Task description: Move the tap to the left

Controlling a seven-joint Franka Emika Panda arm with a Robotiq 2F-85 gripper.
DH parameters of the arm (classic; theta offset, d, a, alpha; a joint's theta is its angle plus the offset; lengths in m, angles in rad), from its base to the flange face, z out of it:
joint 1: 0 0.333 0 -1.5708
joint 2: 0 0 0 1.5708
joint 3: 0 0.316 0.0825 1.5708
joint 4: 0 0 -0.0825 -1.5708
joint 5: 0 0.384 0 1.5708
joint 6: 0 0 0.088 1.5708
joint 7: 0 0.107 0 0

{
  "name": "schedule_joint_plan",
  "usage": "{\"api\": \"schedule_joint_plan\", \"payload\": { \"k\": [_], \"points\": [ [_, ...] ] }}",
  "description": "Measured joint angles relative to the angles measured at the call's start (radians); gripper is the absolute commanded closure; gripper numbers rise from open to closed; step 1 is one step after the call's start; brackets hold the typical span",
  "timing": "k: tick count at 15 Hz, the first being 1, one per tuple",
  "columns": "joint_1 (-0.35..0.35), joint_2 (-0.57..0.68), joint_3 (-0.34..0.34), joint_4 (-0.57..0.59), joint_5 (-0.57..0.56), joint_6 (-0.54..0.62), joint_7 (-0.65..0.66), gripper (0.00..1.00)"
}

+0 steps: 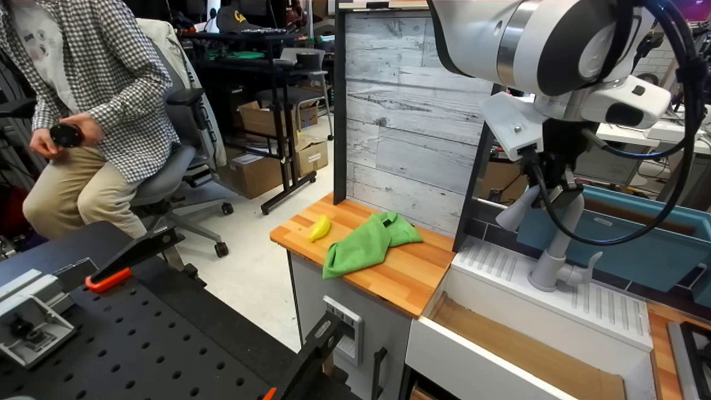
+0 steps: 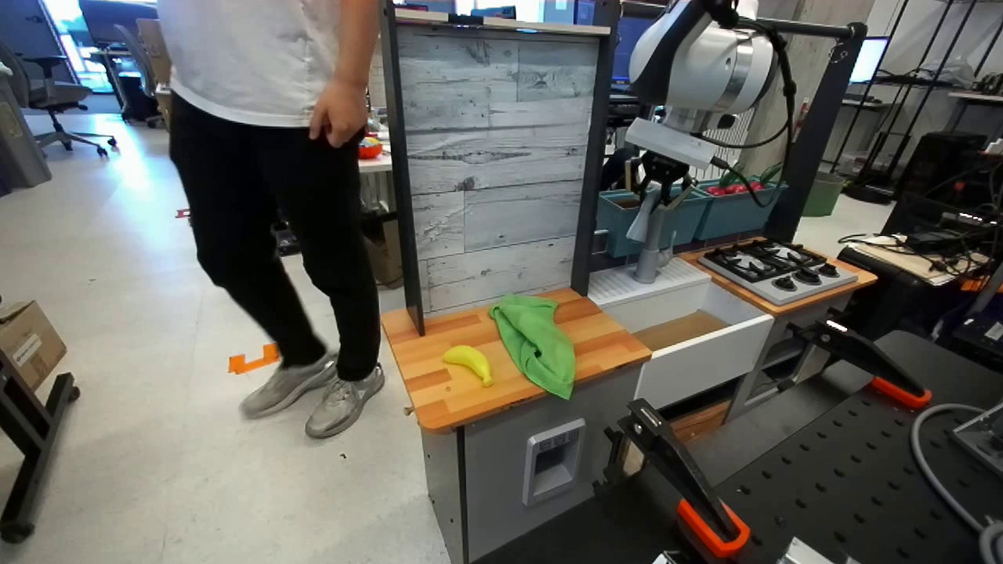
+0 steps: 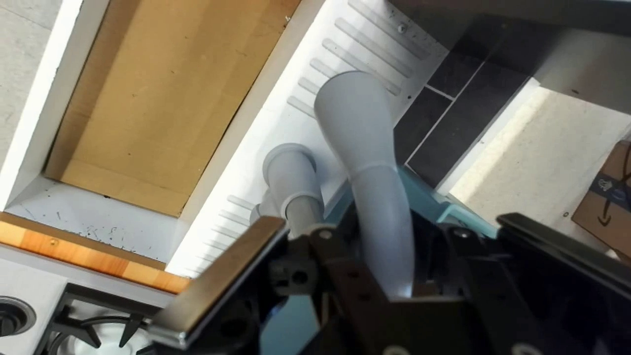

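Observation:
The tap (image 1: 560, 239) is pale grey, with a thick arched spout on an upright base. It stands on the white ribbed ledge behind the sink (image 1: 472, 355). In both exterior views its nozzle hangs to the left of its base; it also shows in an exterior view (image 2: 649, 249). In the wrist view the spout (image 3: 360, 130) runs up between the fingers, its nozzle above the ledge. My gripper (image 3: 392, 222) is nearly closed, its fingers close together on either side of the spout. In both exterior views the gripper (image 1: 555, 189) (image 2: 664, 188) is at the tap's top, which it partly hides.
Blue-grey bins (image 1: 627, 239) stand close behind the tap. A grey wood-look panel (image 1: 411, 122) rises beside it. A green cloth (image 1: 366, 244) and a yellow banana (image 1: 320, 228) lie on the wooden counter. A stove (image 2: 776, 270) is beyond the sink. Two people are nearby.

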Motion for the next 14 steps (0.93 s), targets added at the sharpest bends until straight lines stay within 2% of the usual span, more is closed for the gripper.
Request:
{"api": "schedule_joint_plan", "payload": {
  "k": [4, 5, 6, 14],
  "points": [
    [-0.001, 0.007, 0.001, 0.009, 0.006, -0.004, 0.03, 0.97],
    [-0.002, 0.009, 0.001, 0.013, 0.01, -0.005, 0.038, 0.65],
    [-0.002, 0.011, 0.002, 0.017, 0.012, -0.007, 0.045, 0.64],
    [-0.013, 0.008, 0.029, 0.054, 0.02, -0.03, 0.073, 0.06]
  ]
}}
